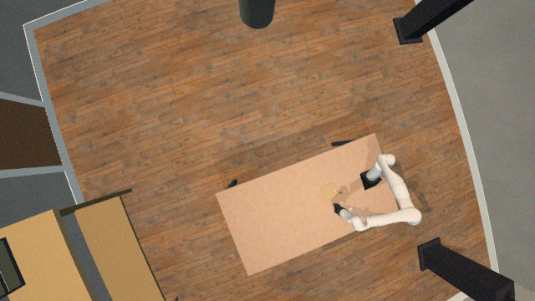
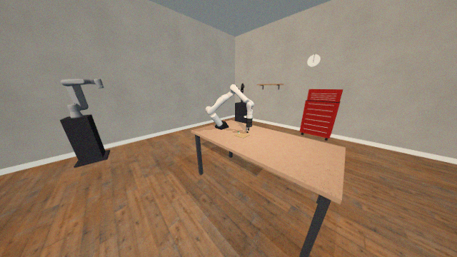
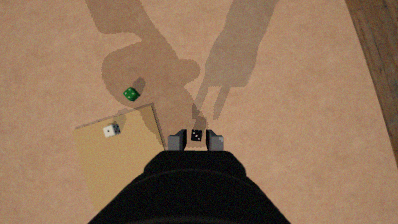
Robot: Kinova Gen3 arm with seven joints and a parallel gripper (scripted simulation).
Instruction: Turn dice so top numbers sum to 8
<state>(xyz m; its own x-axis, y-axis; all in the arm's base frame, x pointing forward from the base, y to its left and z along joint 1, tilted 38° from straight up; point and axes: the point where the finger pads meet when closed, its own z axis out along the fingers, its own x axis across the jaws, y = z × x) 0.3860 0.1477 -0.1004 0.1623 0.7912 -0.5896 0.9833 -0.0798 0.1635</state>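
Observation:
My gripper [image 3: 196, 136] [image 2: 247, 131] is partly open, pointing down beside the mat. The black die [image 3: 196, 134] shows between the fingertips in the wrist view, with a gap on each side; three white pips seem to show on it. The tan mat [image 3: 120, 165] [image 1: 327, 195] [image 2: 243, 136] lies flat, left of the gripper in the wrist view. The white die [image 3: 109, 131] [image 1: 334, 191] is on the mat near its edge, one pip on top, its right side shaded. The green die [image 3: 131, 93] [image 1: 340, 192] is off the mat, on the table just past that edge; its top count is unclear.
The table [image 1: 267, 217] [image 2: 285, 150] [image 3: 300, 125] carries the mat and the arm's black base [image 1: 369, 181] [image 2: 221, 125]. A table edge runs down the right of the wrist view. Arm and finger shadows fall around the green and black dice.

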